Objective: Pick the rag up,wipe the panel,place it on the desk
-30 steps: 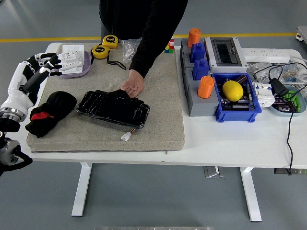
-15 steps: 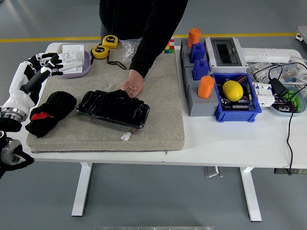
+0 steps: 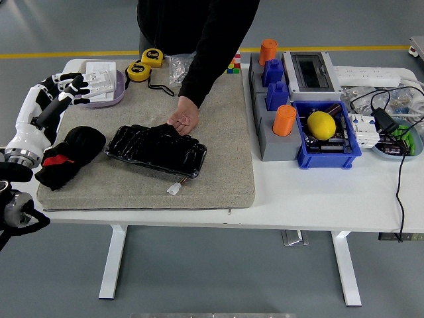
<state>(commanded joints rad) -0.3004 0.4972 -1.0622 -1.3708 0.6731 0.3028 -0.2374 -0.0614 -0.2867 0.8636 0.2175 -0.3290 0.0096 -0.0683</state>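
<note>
A black rag (image 3: 71,154) with a red patch lies bunched on the left part of the grey mat (image 3: 218,159). The glossy black panel (image 3: 156,150) rests in the middle of the mat, a white connector on a wire at its near edge. A person's hand (image 3: 183,120) presses on the panel's far edge. My left hand (image 3: 65,87) hovers behind the rag, near the mat's far left corner, fingers spread and holding nothing. The right arm is out of sight.
A purple tray (image 3: 106,97) with white parts sits just right of my left hand. Two yellow tape measures (image 3: 145,64) lie on the far part of the mat. Grey and blue boxes with orange cups, a blue bin holding a lemon (image 3: 321,124), and cables fill the right side.
My left arm has crept slightly to the right. The rag, the panel and the person's hand have stayed put.
</note>
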